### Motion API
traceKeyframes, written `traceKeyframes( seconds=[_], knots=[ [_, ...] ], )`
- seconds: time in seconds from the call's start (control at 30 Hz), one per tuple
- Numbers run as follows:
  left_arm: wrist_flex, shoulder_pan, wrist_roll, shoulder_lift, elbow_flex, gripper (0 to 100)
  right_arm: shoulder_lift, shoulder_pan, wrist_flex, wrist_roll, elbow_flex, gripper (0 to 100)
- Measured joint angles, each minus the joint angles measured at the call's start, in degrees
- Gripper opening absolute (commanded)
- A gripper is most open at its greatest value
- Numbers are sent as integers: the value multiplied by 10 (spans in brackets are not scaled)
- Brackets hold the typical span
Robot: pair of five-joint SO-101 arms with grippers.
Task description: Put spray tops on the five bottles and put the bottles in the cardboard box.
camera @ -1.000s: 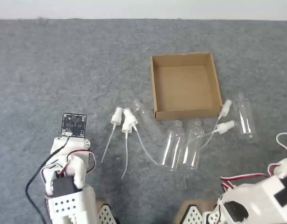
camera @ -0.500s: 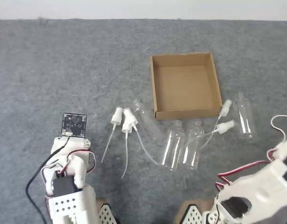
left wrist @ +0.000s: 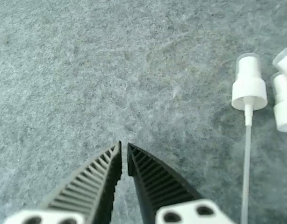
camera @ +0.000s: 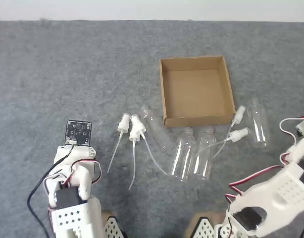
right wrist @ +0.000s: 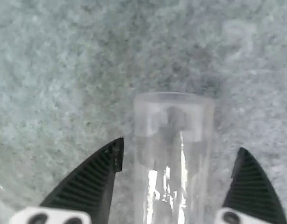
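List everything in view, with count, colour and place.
box: one, brown cardboard, open, mid-table beyond the bottles
bottles: five seen, clear, lying down; three by the box's near side, one at its right, one at the right hand
spray tops: five, white with long tubes; three left of the bottles, two by the box's near right corner
table: one, grey felt-like cover
arms: two, white, at the near edge
left hand: black fingers, shut, over bare cover beside a spray top
right hand: black fingers, open, facing a bottle's end
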Motion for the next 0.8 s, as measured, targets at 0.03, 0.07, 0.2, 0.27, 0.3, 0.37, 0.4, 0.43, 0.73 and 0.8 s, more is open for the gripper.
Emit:
traceKeyframes(
  seconds=[0.03, 0.07, 0.2, 0.27, 0.3, 0.37, 0.4, 0.43, 0.73, 0.8],
  knots=[
    [0, 0, 0, 0, 0, 12, 0, -4, 8, 0, 0, 325],
    [0, 0, 0, 0, 0, 12, 0, -9, 17, 4, -3, 315],
    [0, 0, 0, 0, 0, 12, -2, -38, 69, 52, -37, 245],
    [0, 0, 0, 0, 0, 12, -18, -50, 97, 103, -48, 204],
    [0, 0, 0, 0, 0, 12, -31, -55, 110, 133, -55, 186],
    [0, 0, 0, 0, 0, 12, -69, -60, 130, 209, -59, 166],
    [0, 0, 0, 0, 0, 12, -88, -61, 141, 251, -59, 166],
    [0, 0, 0, 0, 0, 12, -109, -61, 152, 299, -59, 167],
    [0, 0, 0, 0, 0, 12, -167, -41, 197, 852, -8, 265],
    [0, 0, 0, 0, 0, 12, -167, -29, 197, 948, 21, 278]
  ],
)
